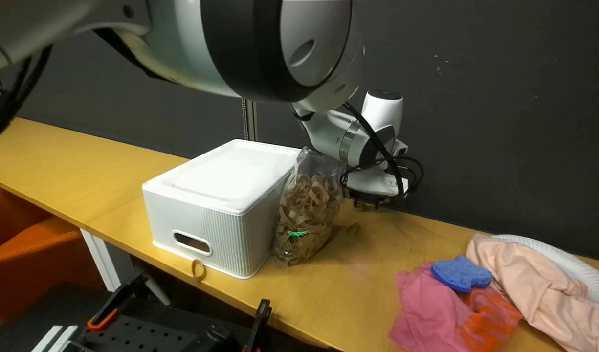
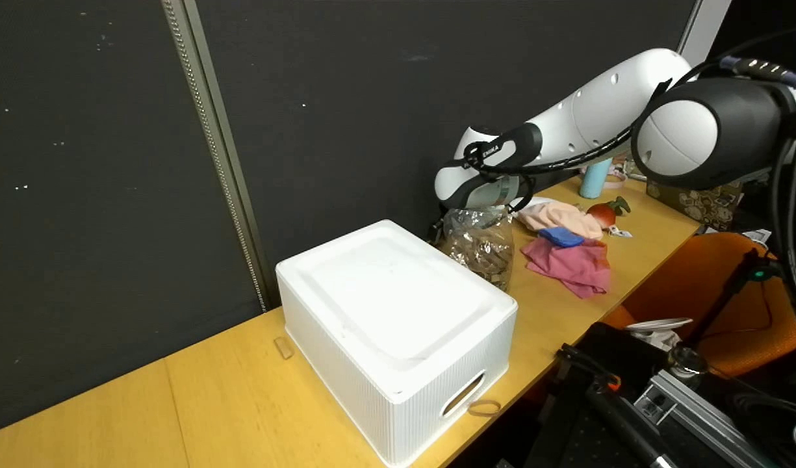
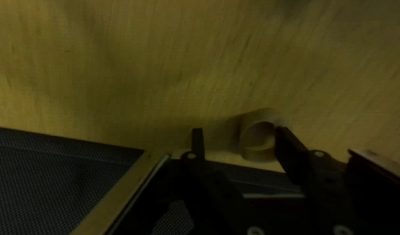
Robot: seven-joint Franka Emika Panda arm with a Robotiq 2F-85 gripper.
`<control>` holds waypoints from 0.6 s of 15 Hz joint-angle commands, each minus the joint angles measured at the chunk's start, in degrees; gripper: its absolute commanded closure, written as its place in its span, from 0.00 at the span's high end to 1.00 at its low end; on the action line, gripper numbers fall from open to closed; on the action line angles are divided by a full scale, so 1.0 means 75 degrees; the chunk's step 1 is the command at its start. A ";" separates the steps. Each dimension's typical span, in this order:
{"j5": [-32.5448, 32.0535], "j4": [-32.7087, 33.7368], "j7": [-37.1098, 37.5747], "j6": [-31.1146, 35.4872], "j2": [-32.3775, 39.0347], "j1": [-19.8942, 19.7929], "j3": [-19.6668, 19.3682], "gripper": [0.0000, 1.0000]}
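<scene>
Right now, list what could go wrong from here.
Closing the black two-finger gripper could push or tip the small tan ring, since it sits much closer to one finger than the other. A sideways swing might topple the clear plastic bag of brown loops, which looks close beside the gripper in an exterior view.

Place is looking like an office corner serving as a robotics lab. Office side: dark partition panels (image 2: 372,117), a slotted metal upright (image 2: 223,149) dividing them, are standing behind a long wooden desk (image 2: 209,396); orange seat (image 1: 28,244) is sitting beside it. Lab side: robot arm (image 2: 599,107) is hanging over the desk; clamps (image 1: 102,320) and aluminium profile (image 2: 703,416) are showing at a perforated black board (image 1: 143,337).
</scene>
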 commanded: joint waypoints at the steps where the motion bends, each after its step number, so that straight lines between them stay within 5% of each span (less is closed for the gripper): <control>1: -0.0109 0.0311 0.0110 -0.0177 0.0175 0.0002 0.0017 0.29; 5: -0.0081 0.0226 0.0120 -0.0124 0.0164 -0.0008 0.0041 0.01; 9: -0.0044 -0.0115 0.0258 -0.0066 -0.0129 -0.0013 0.0018 0.00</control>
